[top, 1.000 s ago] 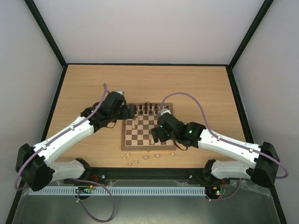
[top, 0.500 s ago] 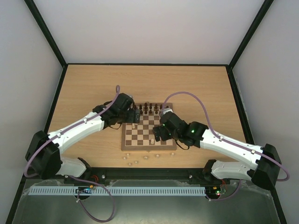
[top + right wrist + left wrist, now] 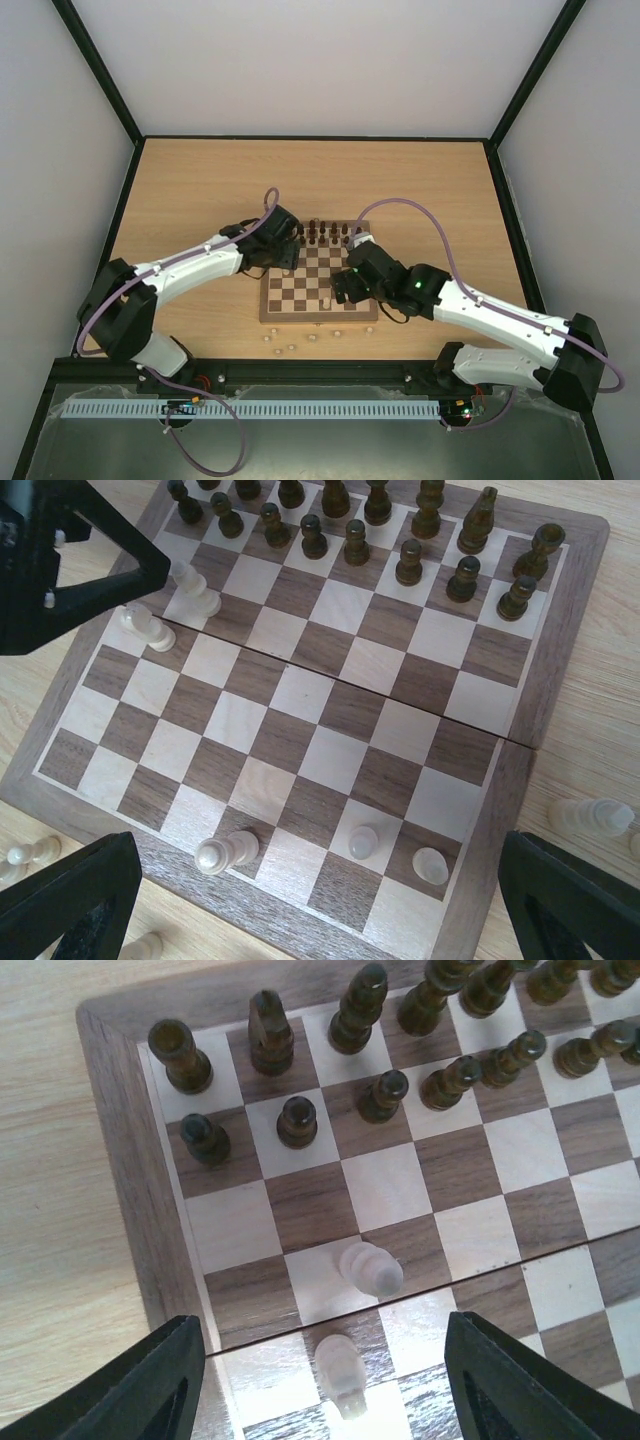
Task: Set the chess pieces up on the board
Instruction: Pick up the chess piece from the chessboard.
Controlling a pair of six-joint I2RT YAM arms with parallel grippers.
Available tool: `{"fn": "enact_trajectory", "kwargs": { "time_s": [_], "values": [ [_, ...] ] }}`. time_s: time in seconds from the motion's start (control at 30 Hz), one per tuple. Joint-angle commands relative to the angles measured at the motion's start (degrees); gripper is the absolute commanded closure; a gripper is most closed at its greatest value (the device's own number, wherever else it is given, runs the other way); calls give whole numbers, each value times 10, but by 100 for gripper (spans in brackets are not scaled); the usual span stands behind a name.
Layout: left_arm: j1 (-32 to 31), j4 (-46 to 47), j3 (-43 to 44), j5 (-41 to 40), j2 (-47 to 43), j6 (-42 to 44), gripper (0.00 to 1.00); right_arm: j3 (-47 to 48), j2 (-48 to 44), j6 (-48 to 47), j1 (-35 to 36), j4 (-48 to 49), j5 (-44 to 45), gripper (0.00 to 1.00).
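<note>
The board point(image 3: 303, 298) lies mid-table, with dark chess pieces point(image 3: 297, 1120) in two rows along its far edge. Two pale pieces point(image 3: 371, 1268) stand near the board's left edge in the left wrist view. The nearer one point(image 3: 341, 1373) is between the fingers of my left gripper point(image 3: 330, 1392), whose jaws are open and clear of it on both sides. My right gripper point(image 3: 320, 920) hangs open over the board's near edge, above three pale pieces point(image 3: 228, 852) on the near rows. It holds nothing.
Several loose pale pieces point(image 3: 290, 346) lie on the wooden table in front of the board, and another point(image 3: 590, 817) lies off its right side. The left gripper's black body point(image 3: 60, 565) shows over the board's far-left corner.
My left arm has swung right, from beside the board to over its far-left corner, and its jaws have narrowed a little. The right arm has barely shifted.
</note>
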Motion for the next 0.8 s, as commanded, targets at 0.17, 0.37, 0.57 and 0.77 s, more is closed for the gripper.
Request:
{"fn": "enact_trajectory", "kwargs": {
  "time_s": [0.17,0.37,0.57,0.77],
  "values": [
    [-4,20,31,9,54,17,44,-17,-16,4,-3,-2,18,1],
    [-6,21,40,8,68,17,54,-17,-18,2,-3,2,11,1],
    [-8,24,42,6,83,12,62,-23,-22,2,-3,5,5,1],
    [-8,28,48,6,96,12,70,-25,-26,2,-3,8,3,1]
  ]
}}
